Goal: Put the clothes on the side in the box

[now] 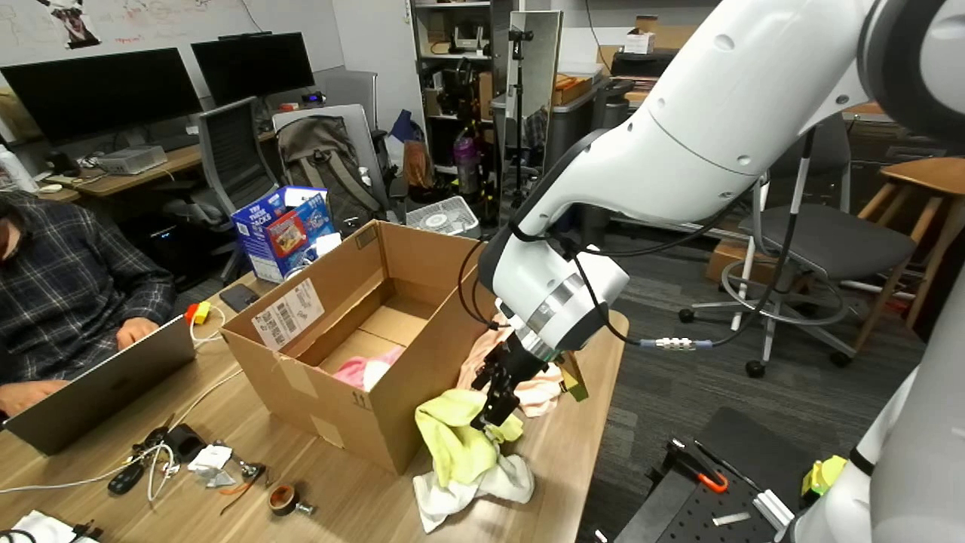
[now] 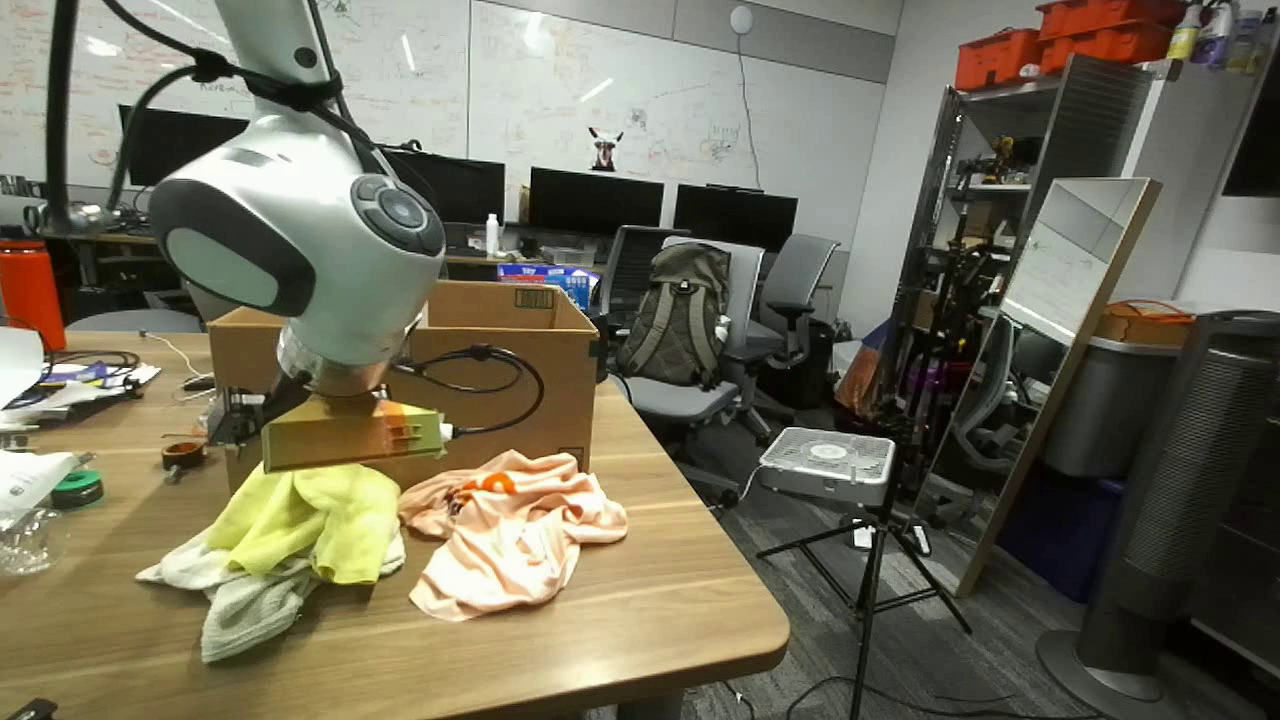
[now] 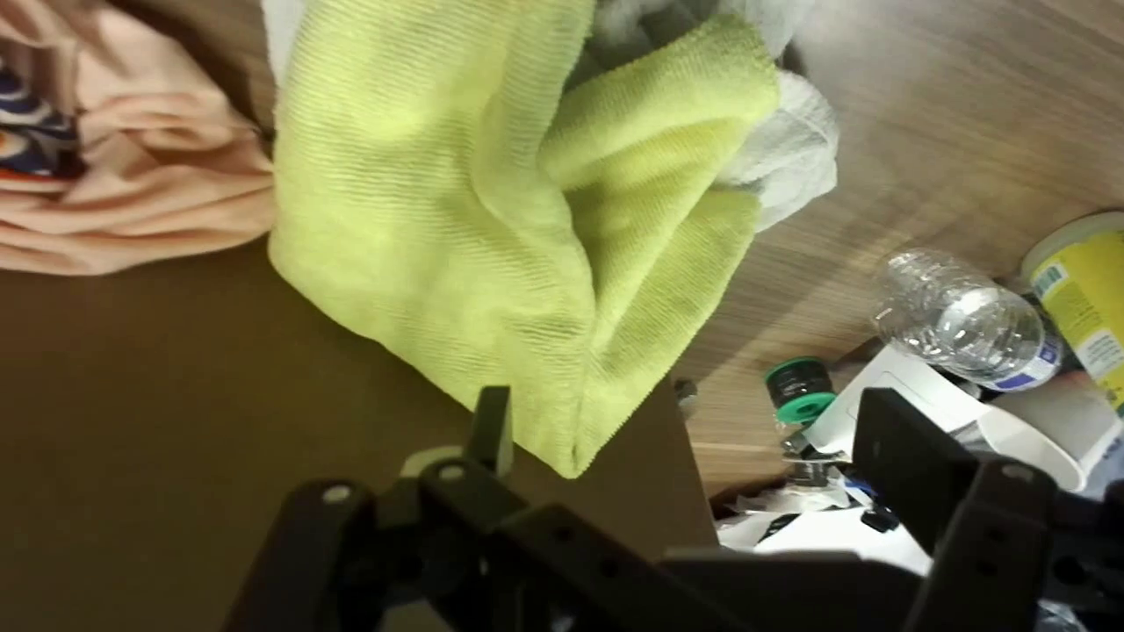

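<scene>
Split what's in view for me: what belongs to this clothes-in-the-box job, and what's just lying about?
For the job:
- cardboard box
- yellow ribbed cloth
- grey-white cloth beneath it
- printed peach garment
- pink cloth, already inside the box

Lying about:
- clear plastic bottle
- green-and-black spool
- brown tape roll
- backpack

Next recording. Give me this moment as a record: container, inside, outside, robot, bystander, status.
Container: open-topped cardboard box on a wooden table
Inside: pink-and-white fabric, number of pieces unclear
Outside: yellow cloth lying over a white cloth; peach garment alongside
Robot: gripper near the yellow cloth, jaws apart, nothing held; contact unclear
Bystander: person in a plaid shirt at a laptop
Status: unfinished; yellow, white and peach pieces outside the box
</scene>
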Controlling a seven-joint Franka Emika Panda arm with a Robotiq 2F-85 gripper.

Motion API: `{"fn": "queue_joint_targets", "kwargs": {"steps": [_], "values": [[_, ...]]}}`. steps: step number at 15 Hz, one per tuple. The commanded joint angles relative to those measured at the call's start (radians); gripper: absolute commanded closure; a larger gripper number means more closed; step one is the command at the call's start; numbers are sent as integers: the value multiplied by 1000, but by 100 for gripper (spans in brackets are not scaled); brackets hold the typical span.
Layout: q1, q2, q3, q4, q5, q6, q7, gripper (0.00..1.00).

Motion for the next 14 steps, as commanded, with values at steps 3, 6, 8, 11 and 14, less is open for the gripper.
{"fn": "queue_joint_targets", "kwargs": {"steps": [3, 6, 8, 11, 14], "values": [[45, 16, 18, -5, 34, 257, 11, 0], [68, 47, 29, -14, 21, 372, 21, 0], [80, 78, 39, -31, -20, 395, 67, 0], [96, 130, 47, -54, -104, 373, 164, 0], [119, 164, 43, -71, -203, 345, 268, 0]]}}
